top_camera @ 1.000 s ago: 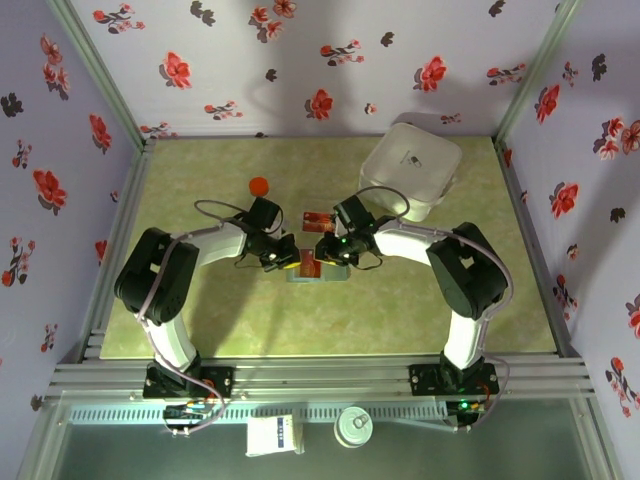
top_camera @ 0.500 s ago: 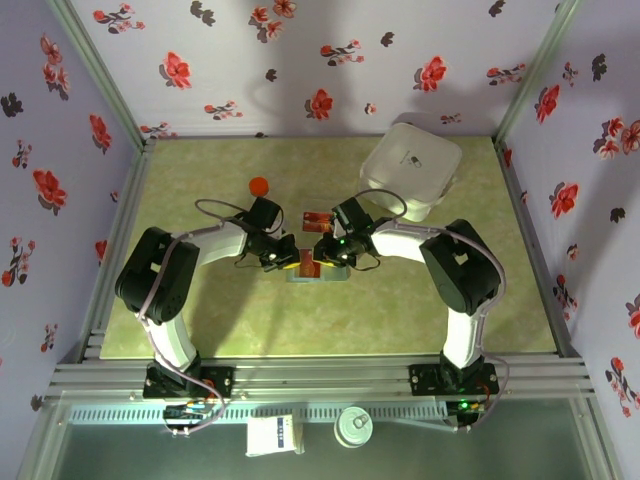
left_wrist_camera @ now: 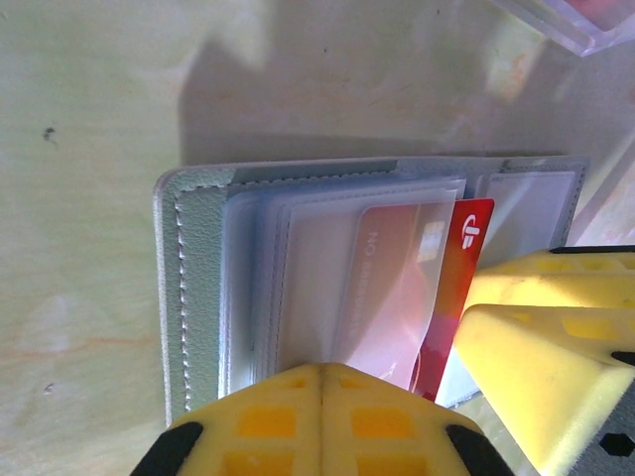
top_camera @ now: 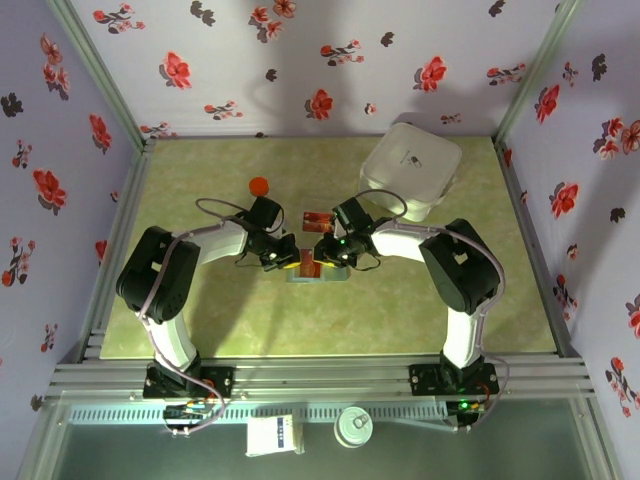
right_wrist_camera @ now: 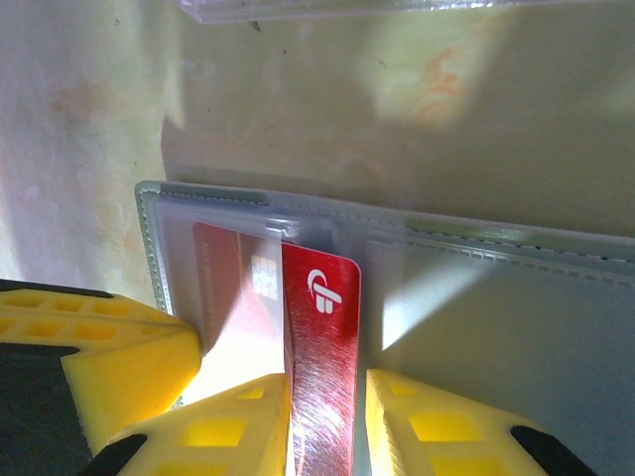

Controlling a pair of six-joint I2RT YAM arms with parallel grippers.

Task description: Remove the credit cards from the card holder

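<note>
Holder (left_wrist_camera: 198,297) lies open on the desk (top_camera: 250,320), between the arms. Left gripper (left_wrist_camera: 317,397), fingers shut together, pins its sleeves. Right gripper (right_wrist_camera: 325,426) is part open around the red card (right_wrist_camera: 319,297), half out, its long axis running straight back to that wrist, so pull that way. Rest of that card (right_wrist_camera: 233,288) sits sleeved alongside. Clear box (left_wrist_camera: 575,20) is just beyond

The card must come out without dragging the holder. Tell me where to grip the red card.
Pinch the red card by its bare logo strip, which juts from the clear sleeve of the card holder. Come from that open side, probably: the rest lies flat under plastic.
</note>
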